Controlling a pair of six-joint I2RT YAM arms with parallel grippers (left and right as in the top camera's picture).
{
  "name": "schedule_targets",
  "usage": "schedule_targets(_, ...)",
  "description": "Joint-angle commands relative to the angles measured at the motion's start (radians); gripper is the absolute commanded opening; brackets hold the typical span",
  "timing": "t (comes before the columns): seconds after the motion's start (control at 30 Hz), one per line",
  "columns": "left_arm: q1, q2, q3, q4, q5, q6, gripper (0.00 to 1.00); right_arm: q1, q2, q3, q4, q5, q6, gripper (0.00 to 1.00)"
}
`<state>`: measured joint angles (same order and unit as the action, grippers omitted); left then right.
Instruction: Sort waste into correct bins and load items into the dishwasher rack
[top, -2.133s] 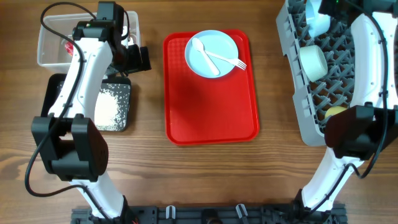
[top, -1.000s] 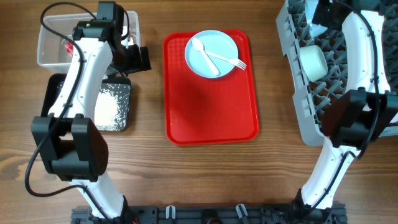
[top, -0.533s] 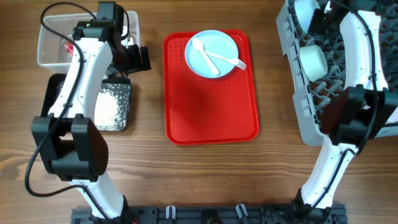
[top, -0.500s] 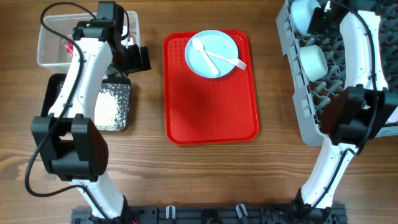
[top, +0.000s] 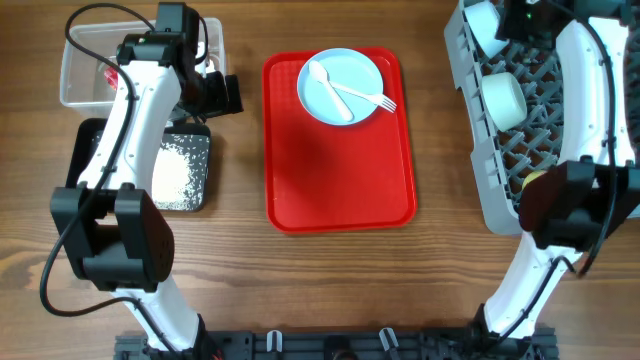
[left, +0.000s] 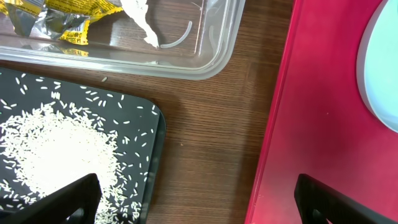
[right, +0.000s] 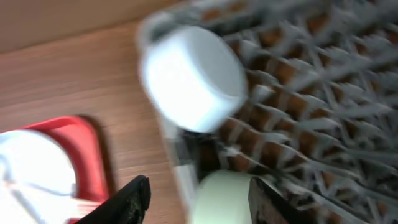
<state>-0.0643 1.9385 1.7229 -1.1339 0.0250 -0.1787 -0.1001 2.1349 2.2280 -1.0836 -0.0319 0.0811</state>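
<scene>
The grey dishwasher rack (top: 478, 170) (right: 323, 106) holds a white cup (top: 483, 17) (right: 193, 78) on its side at the far left corner. It also holds a pale bowl (top: 503, 100) (right: 221, 199) and a yellow cup (top: 538, 180). My right gripper (top: 512, 25) (right: 199, 190) hovers open just right of the white cup, holding nothing. The pale blue plate (top: 355, 68) with fork (top: 368, 98) and spoon (top: 328, 92) sits on the red tray (top: 340, 170). My left gripper (top: 215, 92) (left: 202, 205) is wide open over bare wood. Rice (top: 172, 175) (left: 50, 149) lies in the black tray (top: 90, 130).
The clear tub (top: 75, 85) (left: 211, 56) at the far left contains a yellow wrapper (left: 62, 12), a white tissue (left: 140, 18) and a red wrapper (top: 107, 75). The red tray's edge (left: 329, 124) lies right of my left gripper.
The right gripper carried the white cup to the rack's far left corner and let it go there. The left arm has not moved.
</scene>
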Motion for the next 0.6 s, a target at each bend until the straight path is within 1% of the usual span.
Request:
schedule_targets(0.0,0.006,0.009,-0.005,0.000,0.008,-0.013,1.00,0.134,-0.068,0.006,-0.007,-0.131,-0.028,0.60)
schedule_targets(0.07,0.006,0.009,-0.005,0.000,0.008,-0.013,1.00,0.228,-0.049,-0.007,-0.026,-0.130,-0.002,0.65)
schedule_targets(0.17,0.006,0.009,-0.005,0.000,0.008,-0.013,1.00,0.327,-0.002,-0.036,-0.028,-0.131,0.078,0.67)
schedule_targets(0.27,0.006,0.009,-0.005,0.000,0.008,-0.013,1.00,0.389,0.044,-0.087,-0.027,-0.135,0.079,0.66)
schedule_targets(0.33,0.006,0.009,-0.005,0.000,0.008,-0.013,1.00,0.420,0.072,-0.126,-0.020,-0.134,0.034,0.66)
schedule_targets(0.4,0.006,0.009,-0.005,0.000,0.008,-0.013,1.00,0.446,0.097,-0.161,0.000,-0.131,-0.068,0.65)
schedule_targets(0.43,0.006,0.009,-0.005,0.000,0.008,-0.013,1.00,0.455,0.102,-0.183,0.016,-0.103,-0.105,0.65)
schedule_targets(0.5,0.006,0.009,-0.005,0.000,0.008,-0.013,1.00,0.458,0.104,-0.222,0.054,-0.037,-0.113,0.65)
schedule_targets(0.57,0.006,0.009,-0.005,0.000,0.008,-0.013,1.00,0.458,0.109,-0.256,0.116,-0.021,-0.194,0.63)
